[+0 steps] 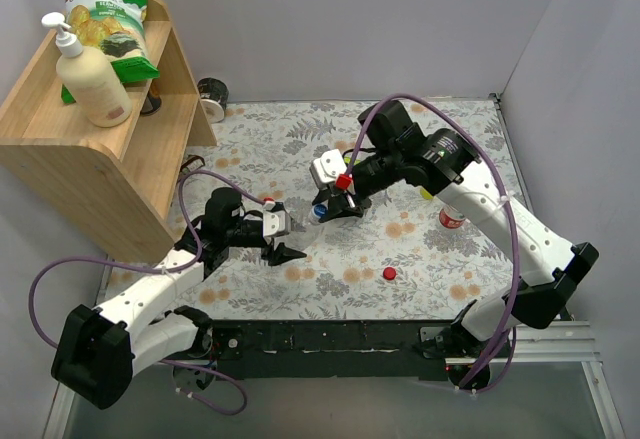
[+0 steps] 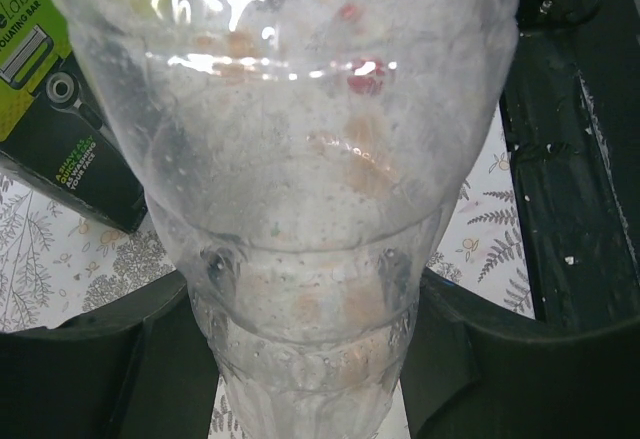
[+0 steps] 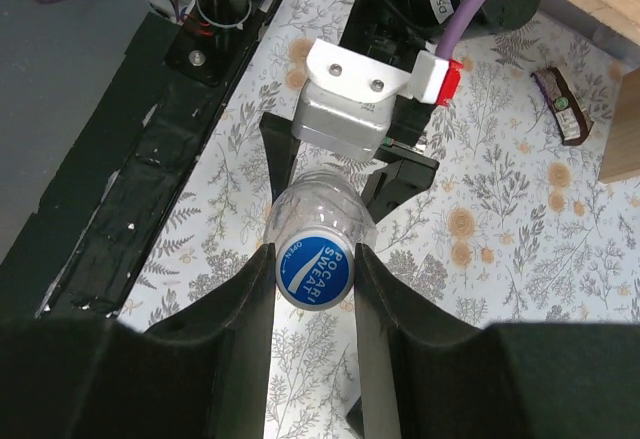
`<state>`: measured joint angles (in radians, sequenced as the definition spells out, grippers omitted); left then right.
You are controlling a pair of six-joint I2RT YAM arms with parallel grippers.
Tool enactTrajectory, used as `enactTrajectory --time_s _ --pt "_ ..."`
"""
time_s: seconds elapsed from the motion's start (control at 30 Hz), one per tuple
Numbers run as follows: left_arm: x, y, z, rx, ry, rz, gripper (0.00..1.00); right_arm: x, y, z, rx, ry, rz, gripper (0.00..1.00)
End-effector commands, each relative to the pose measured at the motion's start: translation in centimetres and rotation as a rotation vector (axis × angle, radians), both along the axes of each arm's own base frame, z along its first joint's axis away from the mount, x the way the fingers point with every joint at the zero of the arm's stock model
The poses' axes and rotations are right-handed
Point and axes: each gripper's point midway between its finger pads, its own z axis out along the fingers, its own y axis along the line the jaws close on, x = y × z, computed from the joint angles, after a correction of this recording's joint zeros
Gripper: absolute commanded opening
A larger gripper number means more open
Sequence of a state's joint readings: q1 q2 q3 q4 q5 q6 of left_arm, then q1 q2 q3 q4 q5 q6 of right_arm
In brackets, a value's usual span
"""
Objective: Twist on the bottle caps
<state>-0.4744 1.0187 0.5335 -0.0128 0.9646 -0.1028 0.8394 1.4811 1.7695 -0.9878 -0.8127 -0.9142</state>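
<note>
The wooden shelf crowds my left side. It carries a cream pump bottle and a bag of chips. A dark roll sits on the floral worktop behind the shelf's corner. A green-and-black box lies close beside my left jaws, and a snack bar wrapper lies near the shelf's foot. A red-and-white labelled bottle sits just beside my right forearm. A red cap lies alone toward the black strip at the near edge. Grey walls close the back and both sides, and the near edge of the worktop is the open side.

My left jaws pinch the clear bottle around its body and hold it roughly upright, mouth end toward my right arm. My right jaws are pressed onto the blue cap, one finger on each side. The cap sits right at the bottle's mouth; whether its thread has caught I cannot tell.
</note>
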Motion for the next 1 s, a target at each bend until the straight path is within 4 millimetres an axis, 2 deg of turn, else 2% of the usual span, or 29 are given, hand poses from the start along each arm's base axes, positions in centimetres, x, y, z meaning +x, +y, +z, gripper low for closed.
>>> enactTrajectory --time_s 0.0,0.13,0.27,0.47,0.7,0.97 --pt "-0.1 -0.4 1.3 -0.055 0.002 0.020 0.00 -0.8 -1.1 0.6 0.007 -0.042 0.001 0.26" --pt "0.0 -0.4 1.8 -0.062 -0.014 0.018 0.00 -0.8 -1.5 0.1 -0.009 -0.042 -0.023 0.27" --pt "0.0 -0.6 1.9 -0.063 -0.043 0.005 0.00 0.4 -1.0 0.4 0.010 -0.062 -0.085 0.27" --pt "-0.4 -0.9 1.9 -0.055 -0.082 -0.025 0.00 1.0 -0.4 0.5 0.020 -0.046 -0.108 0.27" --pt "-0.1 -1.1 2.5 -0.074 -0.086 -0.007 0.00 0.8 -0.3 -0.1 0.008 -0.025 -0.095 0.28" --pt "0.8 -1.1 2.9 -0.104 -0.091 0.057 0.00 -0.4 -0.8 -0.9 -0.042 0.029 -0.051 0.27"
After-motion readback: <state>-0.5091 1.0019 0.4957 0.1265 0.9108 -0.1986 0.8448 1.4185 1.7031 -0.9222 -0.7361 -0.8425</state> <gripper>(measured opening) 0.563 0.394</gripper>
